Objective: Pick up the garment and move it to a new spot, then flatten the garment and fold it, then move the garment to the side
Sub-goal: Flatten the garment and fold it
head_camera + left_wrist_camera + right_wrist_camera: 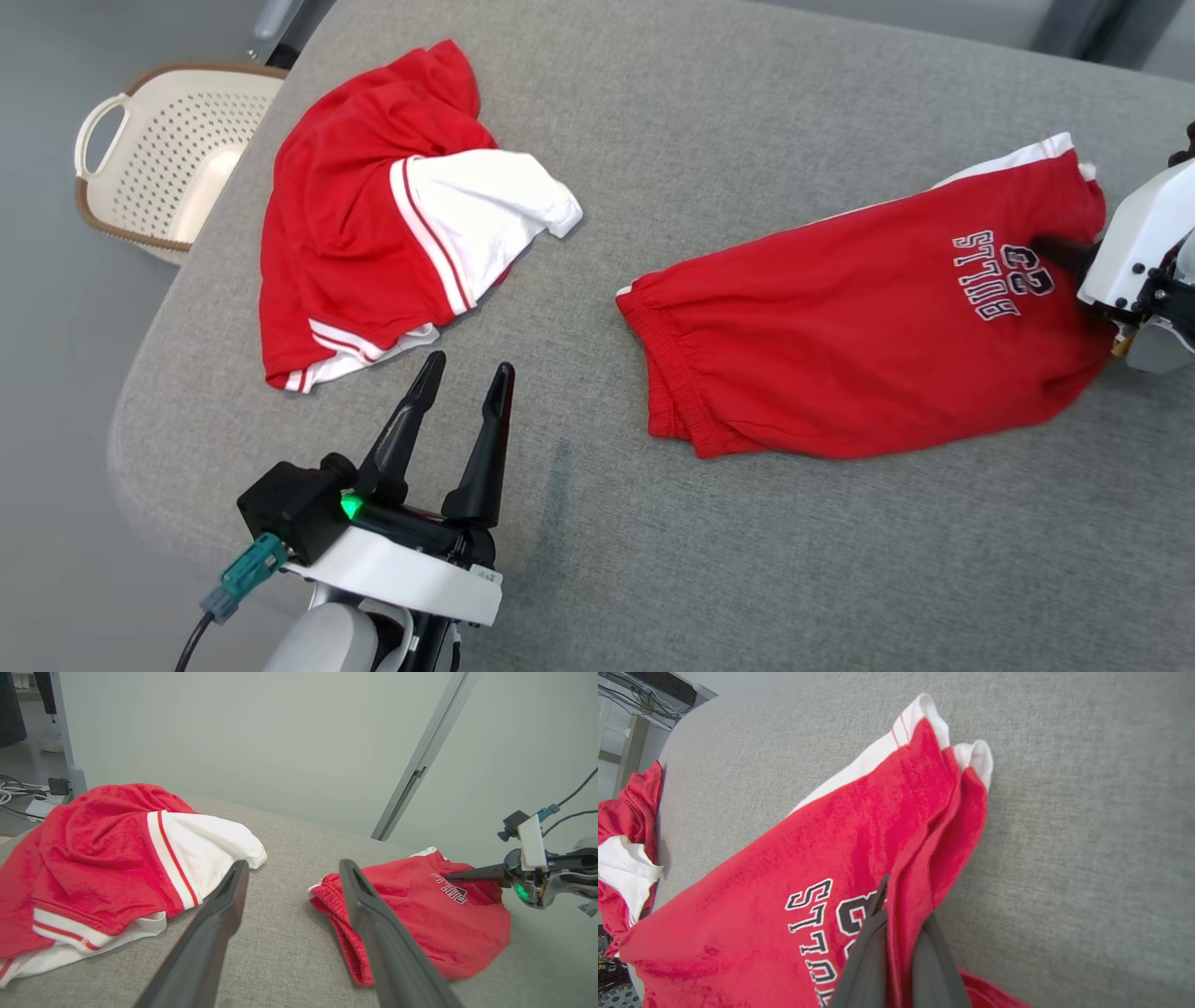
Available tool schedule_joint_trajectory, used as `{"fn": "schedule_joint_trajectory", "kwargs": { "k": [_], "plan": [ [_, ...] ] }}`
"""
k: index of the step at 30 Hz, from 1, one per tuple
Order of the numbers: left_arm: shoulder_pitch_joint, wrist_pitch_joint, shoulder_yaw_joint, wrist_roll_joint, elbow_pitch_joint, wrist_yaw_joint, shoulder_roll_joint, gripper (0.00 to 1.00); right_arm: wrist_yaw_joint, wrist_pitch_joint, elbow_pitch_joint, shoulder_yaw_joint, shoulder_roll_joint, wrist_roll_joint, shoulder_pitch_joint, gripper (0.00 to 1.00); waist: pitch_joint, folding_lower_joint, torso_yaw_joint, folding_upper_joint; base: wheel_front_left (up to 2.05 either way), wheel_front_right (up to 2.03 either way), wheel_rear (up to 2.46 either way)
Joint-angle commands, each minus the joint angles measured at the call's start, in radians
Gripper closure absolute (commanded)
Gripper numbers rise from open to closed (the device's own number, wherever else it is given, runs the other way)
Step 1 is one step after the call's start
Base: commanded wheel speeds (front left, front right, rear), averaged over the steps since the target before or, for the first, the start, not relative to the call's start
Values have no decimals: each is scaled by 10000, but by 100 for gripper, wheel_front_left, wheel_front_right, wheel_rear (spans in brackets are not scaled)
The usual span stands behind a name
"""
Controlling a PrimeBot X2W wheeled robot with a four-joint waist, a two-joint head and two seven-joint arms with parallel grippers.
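Observation:
The garment [840,345] is a pair of red shorts with white trim and "BULLS 23" lettering, lying rumpled on the right of the grey padded surface [709,121]. My right gripper [1043,248] comes in from the right edge and is shut on a raised fold of the garment [924,826] beside the lettering; the right gripper [903,907] shows red cloth pinched between its dark fingers. The right gripper [449,876] rests on the garment [411,914]. My left gripper [470,366] stands open and empty over bare surface near the front left, its fingers [219,924] spread wide.
A second red and white garment [373,233] lies crumpled at the back left, just beyond the left gripper. A beige perforated basket [168,149] sits on the floor past the surface's left edge. A bare strip of grey surface separates the two garments.

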Motion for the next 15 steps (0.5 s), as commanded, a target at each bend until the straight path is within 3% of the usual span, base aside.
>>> {"fn": "schedule_joint_trajectory", "kwargs": {
  "k": [1, 15],
  "plan": [
    [118, -17, 89, 112, 59, -93, -29, 0, 2, -449, -127, -164, -107, 153, 175, 100, -199, 0, -165, 0, 0, 0, 0],
    [338, -10, 60, 434, 552, -330, 28, 0, 2, -1847, -1254, -923, -507, 1282, 2107, 100, -1445, 0, -1768, 0, 0, 0, 0]
  ]
}}
